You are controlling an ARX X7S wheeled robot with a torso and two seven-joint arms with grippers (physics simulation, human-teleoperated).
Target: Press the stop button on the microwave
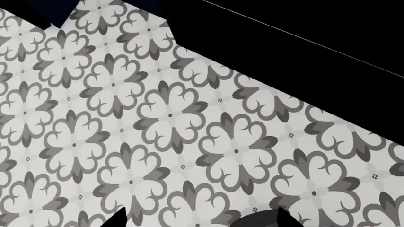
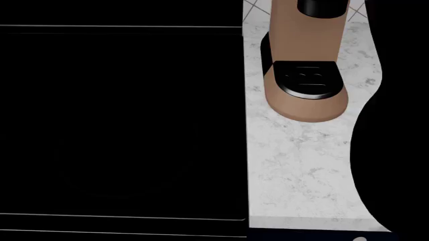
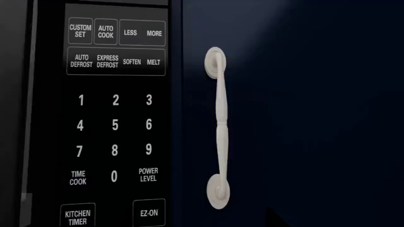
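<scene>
The microwave's black control panel [image 3: 115,118] fills one side of the right wrist view, close up. It shows a number keypad [image 3: 115,125], preset keys such as AUTO DEFROST [image 3: 81,61], and the KITCHEN TIMER [image 3: 77,217] and EZ-ON [image 3: 149,213] keys at the frame's edge. No stop button shows. Of my right gripper only a faint dark fingertip [image 3: 276,218] shows against the cabinet door; its jaws cannot be read. My left gripper [image 1: 198,222] points at the patterned floor, its two black fingertips wide apart with nothing between them.
A dark navy cabinet door [image 3: 303,113] with a white handle [image 3: 218,127] stands right beside the panel. In the head view a tan coffee machine [image 2: 305,95] stands on the marble counter [image 2: 295,170], beside a large black surface [image 2: 120,120]. A dark arm part [image 2: 395,150] covers the counter's right.
</scene>
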